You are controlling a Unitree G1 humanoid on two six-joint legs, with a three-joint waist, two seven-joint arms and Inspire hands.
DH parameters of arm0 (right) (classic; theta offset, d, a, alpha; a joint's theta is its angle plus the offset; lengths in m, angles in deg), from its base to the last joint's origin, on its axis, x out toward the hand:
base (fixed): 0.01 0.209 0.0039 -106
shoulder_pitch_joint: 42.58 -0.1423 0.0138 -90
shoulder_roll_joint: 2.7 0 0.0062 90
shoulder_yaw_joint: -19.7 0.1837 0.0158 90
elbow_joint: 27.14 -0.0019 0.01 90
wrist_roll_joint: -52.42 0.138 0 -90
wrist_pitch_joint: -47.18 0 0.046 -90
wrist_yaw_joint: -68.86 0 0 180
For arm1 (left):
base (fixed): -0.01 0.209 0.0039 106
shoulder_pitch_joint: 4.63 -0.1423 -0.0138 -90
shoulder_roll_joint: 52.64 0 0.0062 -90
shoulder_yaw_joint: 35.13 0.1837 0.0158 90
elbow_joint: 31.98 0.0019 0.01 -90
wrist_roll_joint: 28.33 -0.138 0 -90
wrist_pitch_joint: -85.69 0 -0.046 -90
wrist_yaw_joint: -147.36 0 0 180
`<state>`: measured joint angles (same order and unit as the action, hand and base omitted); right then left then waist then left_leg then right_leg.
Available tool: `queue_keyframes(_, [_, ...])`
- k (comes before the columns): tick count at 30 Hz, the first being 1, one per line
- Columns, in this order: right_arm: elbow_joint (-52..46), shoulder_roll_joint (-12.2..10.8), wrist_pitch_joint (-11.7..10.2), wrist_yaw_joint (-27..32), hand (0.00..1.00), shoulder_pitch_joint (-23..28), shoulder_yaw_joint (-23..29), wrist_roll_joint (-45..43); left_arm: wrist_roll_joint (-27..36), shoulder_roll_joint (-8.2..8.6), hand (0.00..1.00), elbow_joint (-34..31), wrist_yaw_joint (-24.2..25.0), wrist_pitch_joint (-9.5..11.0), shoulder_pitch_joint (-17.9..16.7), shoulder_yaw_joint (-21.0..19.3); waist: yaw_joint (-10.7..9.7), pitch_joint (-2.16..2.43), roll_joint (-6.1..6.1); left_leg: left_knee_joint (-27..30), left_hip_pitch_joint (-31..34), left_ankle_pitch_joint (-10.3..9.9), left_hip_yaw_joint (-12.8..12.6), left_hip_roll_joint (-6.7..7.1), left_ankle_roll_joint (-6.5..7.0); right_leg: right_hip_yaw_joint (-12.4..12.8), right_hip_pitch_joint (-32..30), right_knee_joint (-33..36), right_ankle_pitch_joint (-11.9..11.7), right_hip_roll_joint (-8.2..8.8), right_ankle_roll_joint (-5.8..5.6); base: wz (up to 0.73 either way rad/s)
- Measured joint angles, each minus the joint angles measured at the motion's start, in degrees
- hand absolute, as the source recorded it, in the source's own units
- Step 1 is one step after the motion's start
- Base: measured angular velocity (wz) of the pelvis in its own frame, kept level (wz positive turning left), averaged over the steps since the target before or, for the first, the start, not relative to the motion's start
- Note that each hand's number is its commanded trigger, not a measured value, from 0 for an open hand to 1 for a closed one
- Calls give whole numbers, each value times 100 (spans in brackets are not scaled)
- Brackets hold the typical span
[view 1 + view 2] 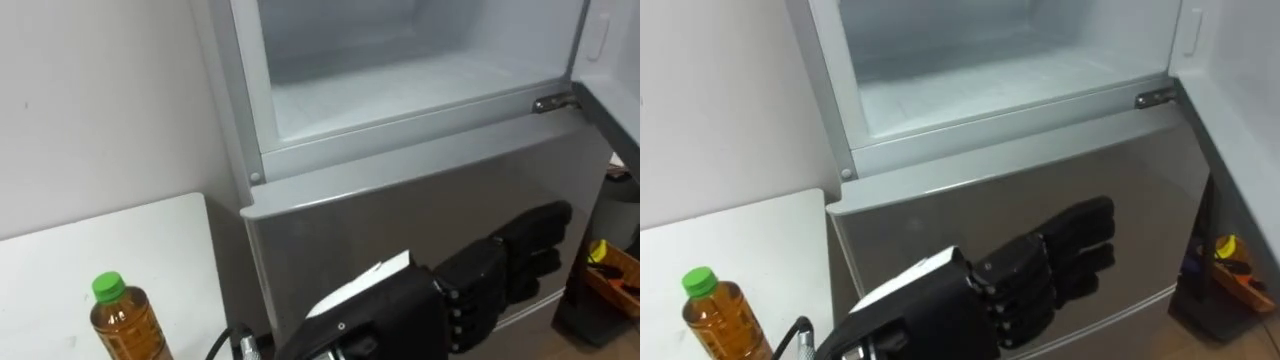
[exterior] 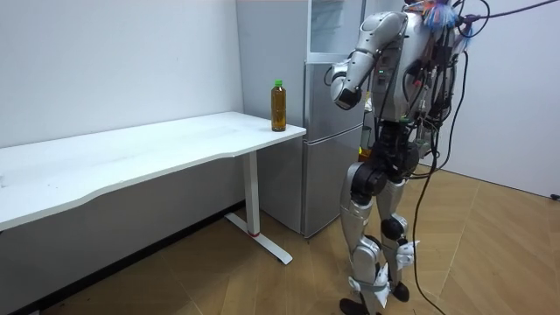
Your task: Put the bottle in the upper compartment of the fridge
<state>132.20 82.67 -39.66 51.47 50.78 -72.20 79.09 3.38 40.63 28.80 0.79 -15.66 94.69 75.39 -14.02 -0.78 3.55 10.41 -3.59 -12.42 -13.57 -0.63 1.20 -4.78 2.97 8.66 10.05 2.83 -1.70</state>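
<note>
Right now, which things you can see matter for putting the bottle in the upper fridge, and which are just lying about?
For the job: bottle, upper fridge compartment standing open, left hand with straight fingers.

Just about: white table under the bottle, lower fridge door, closed, orange tray on the floor beside the fridge.

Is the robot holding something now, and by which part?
Nothing is held. The left hand is open before the grey fridge's lower door; the amber plastic bottle with a green cap stands apart on the white table.
</note>
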Motion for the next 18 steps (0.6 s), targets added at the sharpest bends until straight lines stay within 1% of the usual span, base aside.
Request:
queue_keyframes(6, [2,-3,4,81,0,4,49,-12,-6,-20,0,1,-12,-41,0,0,-2,2,3,3,-4,0,-24,-7,-1,10,-4,-2,0,-3,0,-1])
queue_keyframes(9, [3,-6,17,98,0,17,93,-9,-9,-50,0,1,-14,-128,-1,0,-5,4,1,3,-11,0,-24,-5,-1,20,-3,0,0,-3,0,0])
queue_keyframes(12, [-1,-7,16,115,0,27,94,-2,-269,-90,0,13,-19,-159,-7,0,-2,5,-1,3,-17,0,-24,-8,-1,13,9,3,0,-4,1,0])
queue_keyframes(13, [-1,-10,16,126,0,32,95,3,-315,-123,0,75,-21,-164,-25,6,2,7,2,3,-22,0,-23,-9,-1,12,14,5,-1,-7,1,0])
queue_keyframes(15, [-18,-12,22,174,0,39,84,6,-412,-110,0,285,-22,-184,-92,43,33,8,-2,2,-30,1,-23,-10,-1,10,21,26,-1,-8,2,0])
queue_keyframes(18, [-179,-18,62,300,0,45,-80,16,-737,-75,0,756,-85,-247,-325,215,57,12,-28,2,-35,1,-24,-17,-1,5,5,64,-1,-13,2,0])
